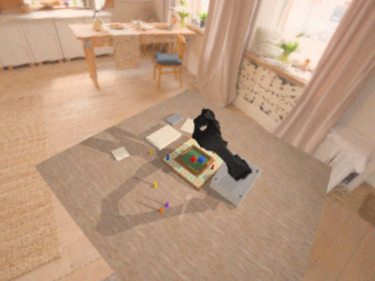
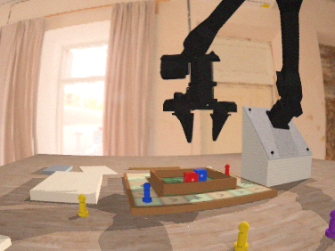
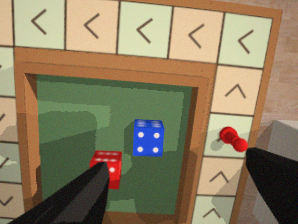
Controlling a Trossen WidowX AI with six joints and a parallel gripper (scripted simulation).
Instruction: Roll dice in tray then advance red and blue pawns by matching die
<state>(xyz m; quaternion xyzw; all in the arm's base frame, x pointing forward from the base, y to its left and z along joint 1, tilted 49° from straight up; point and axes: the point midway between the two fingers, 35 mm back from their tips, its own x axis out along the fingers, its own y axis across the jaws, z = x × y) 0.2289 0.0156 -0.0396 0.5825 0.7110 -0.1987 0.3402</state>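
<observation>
The blue die [image 1: 201, 159] [image 2: 201, 174] [image 3: 148, 142] and the red die [image 1: 192, 159] [image 2: 191, 177] [image 3: 115, 175] lie in the brown-walled tray [image 2: 196, 187] [image 3: 120, 73]. The blue die's upper face shows four pips. A finger covers part of the red die in the wrist view, so I cannot tell its upper number. My gripper [image 2: 202, 141] [image 3: 176, 163] is open and empty, above the tray. The red pawn [image 1: 212, 166] [image 2: 227, 170] [image 3: 228, 135] stands on a green square of the board's right column. The blue pawn [image 1: 168, 157] [image 2: 147, 193] stands near the board's opposite corner, outside the wrist view.
Yellow pawns [image 1: 151, 151] [image 1: 156, 184] [image 2: 83, 206] [image 2: 241, 238], a purple pawn [image 1: 167, 204] [image 2: 331, 224] and an orange pawn [image 1: 161, 210] stand off the board. A cream block [image 1: 164, 137] [image 2: 67, 187] lies beside it. The grey sloped box [image 2: 256, 156] is under the arm's base.
</observation>
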